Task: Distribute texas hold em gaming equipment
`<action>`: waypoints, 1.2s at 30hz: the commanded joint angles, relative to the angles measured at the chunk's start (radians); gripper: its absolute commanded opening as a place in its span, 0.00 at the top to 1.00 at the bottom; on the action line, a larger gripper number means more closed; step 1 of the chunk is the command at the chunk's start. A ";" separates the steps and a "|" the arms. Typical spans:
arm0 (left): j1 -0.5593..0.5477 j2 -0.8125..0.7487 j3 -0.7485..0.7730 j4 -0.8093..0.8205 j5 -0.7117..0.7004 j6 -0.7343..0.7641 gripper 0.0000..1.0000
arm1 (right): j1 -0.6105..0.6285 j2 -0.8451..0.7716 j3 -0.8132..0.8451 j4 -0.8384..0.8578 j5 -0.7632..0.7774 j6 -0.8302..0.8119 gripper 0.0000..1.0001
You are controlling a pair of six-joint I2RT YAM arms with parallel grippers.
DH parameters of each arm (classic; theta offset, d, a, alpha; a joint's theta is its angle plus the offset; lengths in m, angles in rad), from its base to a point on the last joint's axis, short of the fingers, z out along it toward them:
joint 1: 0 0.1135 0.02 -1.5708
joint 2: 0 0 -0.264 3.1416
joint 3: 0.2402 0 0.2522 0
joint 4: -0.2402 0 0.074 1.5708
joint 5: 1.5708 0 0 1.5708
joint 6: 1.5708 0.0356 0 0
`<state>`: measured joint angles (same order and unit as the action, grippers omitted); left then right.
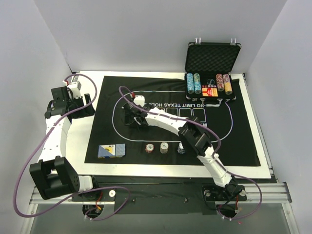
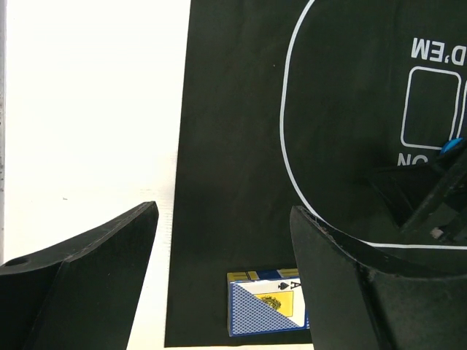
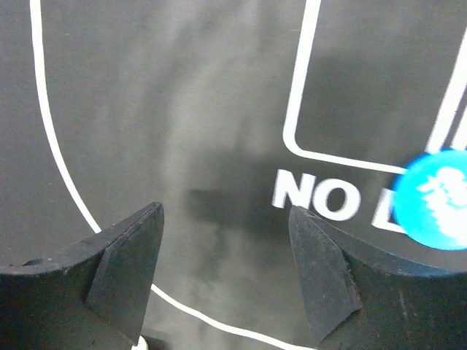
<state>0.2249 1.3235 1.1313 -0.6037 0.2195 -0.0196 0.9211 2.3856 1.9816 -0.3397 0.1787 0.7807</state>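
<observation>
Top external view shows the black felt mat (image 1: 234, 141) lying on the white table (image 1: 258, 126), with the open black case (image 1: 212, 57) at the far right corner. Inside the case stand four rows of poker chips (image 1: 194, 83), two bluish on the left and two reddish and yellowish on the right. On the near part of the mat three short chip stacks (image 1: 164, 147) stand in a row, a little apart from each other. The pack of playing cards (image 1: 111, 151) lies flat to the left of them, near the near-left corner of the mat. The right gripper (image 1: 130, 118) reaches across to the left part of the printed oval. In the right wrist view its fingers (image 3: 124, 262) are spread and grasp nothing, and they hover over the mat near the white oval line. The blue button disc (image 3: 435, 200) lies flat on the mat beside the printed letters "NO", to the right of the fingers and not touching them. The left gripper (image 1: 84, 107) hangs over the left edge of the mat. In the left wrist view its fingers (image 2: 102, 255) are also spread wide with nothing between them, and the card pack (image 2: 266, 306) is seen on the mat below.
</observation>
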 commanded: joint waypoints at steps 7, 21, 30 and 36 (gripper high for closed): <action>0.007 -0.003 0.035 0.009 0.070 -0.005 0.16 | -0.087 -0.241 -0.260 -0.052 0.136 -0.035 0.32; 0.005 -0.015 0.051 -0.013 0.083 -0.005 0.15 | -0.143 -0.183 -0.285 -0.004 0.088 -0.051 0.25; 0.005 -0.012 0.055 -0.016 0.087 -0.009 0.15 | -0.142 -0.146 -0.291 -0.002 0.070 -0.034 0.30; 0.005 -0.014 0.051 -0.015 0.084 -0.006 0.15 | -0.125 -0.134 -0.291 -0.001 0.084 -0.032 0.40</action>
<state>0.2253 1.3251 1.1324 -0.6205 0.2863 -0.0219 0.7826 2.2173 1.6775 -0.3218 0.2569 0.7349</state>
